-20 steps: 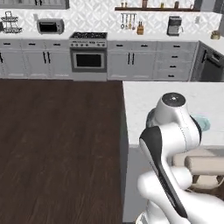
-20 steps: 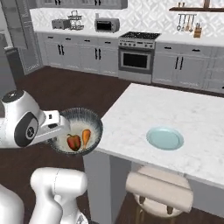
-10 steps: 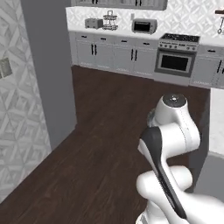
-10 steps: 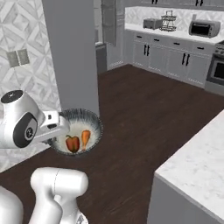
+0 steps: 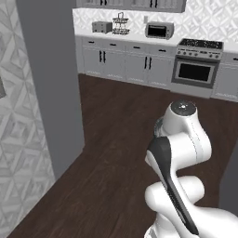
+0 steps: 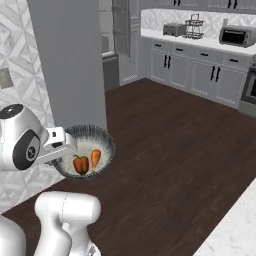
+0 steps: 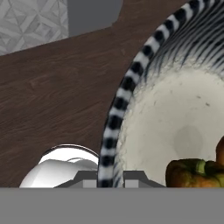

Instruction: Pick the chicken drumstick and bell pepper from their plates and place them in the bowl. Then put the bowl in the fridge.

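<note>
My gripper [image 6: 66, 145] is shut on the near rim of the dark speckled bowl [image 6: 102, 140] and holds it level above the wood floor. Inside on the whitish bottom lie the red bell pepper [image 6: 80, 164] and the orange-brown chicken drumstick [image 6: 95, 159], side by side. In the hand view the gripper [image 7: 109, 180] pinches the striped bowl rim [image 7: 114, 120], with the bell pepper [image 7: 192, 173] and a sliver of the drumstick [image 7: 220, 151] at the lower right. The tall grey fridge [image 6: 70, 65] [image 5: 51, 79] rises just behind the bowl. The plates are out of view.
Dark wood floor [image 5: 121, 139] stretches to grey base cabinets [image 5: 125, 65] with an oven [image 5: 195, 72], a toaster and a microwave on the far wall. A patterned wall [image 5: 18, 153] flanks the left. A white counter corner [image 6: 235, 235] shows at lower right.
The whole picture has swung as the base moved: the white island has mostly left the view and the grey fridge has come in. The bowl stays in my shut gripper with both foods inside.
</note>
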You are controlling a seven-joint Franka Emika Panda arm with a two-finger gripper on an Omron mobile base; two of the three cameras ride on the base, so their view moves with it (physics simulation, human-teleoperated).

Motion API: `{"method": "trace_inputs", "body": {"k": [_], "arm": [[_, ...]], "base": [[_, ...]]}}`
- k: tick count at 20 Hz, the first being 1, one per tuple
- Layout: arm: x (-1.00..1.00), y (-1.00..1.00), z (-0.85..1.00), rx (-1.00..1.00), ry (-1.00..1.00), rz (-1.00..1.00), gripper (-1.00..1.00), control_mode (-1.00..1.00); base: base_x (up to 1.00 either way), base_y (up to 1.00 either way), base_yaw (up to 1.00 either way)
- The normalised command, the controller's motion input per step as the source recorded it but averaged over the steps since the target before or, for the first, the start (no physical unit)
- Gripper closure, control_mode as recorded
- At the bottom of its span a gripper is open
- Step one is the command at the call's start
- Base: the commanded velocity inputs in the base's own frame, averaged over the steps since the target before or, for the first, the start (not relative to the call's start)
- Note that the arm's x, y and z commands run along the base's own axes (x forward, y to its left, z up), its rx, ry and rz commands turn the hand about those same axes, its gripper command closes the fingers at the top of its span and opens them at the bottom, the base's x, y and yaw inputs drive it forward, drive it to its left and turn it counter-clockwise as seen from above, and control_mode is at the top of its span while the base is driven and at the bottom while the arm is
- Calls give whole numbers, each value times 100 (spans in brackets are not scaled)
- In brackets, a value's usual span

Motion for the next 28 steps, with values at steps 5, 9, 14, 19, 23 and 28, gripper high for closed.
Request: {"method": "trace_inputs", "body": {"k": [5, 9, 14, 19, 23, 28], "arm": [[0, 0, 0, 0, 0, 0, 100, 100], [0, 0, 0, 0, 0, 0, 100, 100], [0, 0, 0, 0, 0, 0, 100, 100], [0, 0, 0, 0, 0, 0, 100, 100], [0, 0, 0, 0, 0, 0, 100, 100], [0, 0, 0, 0, 0, 0, 100, 100]], "base": [[100, -7, -15], [100, -14, -15], [100, -18, -18], [100, -18, -9], [100, -19, 0], [100, 0, 17]]}}
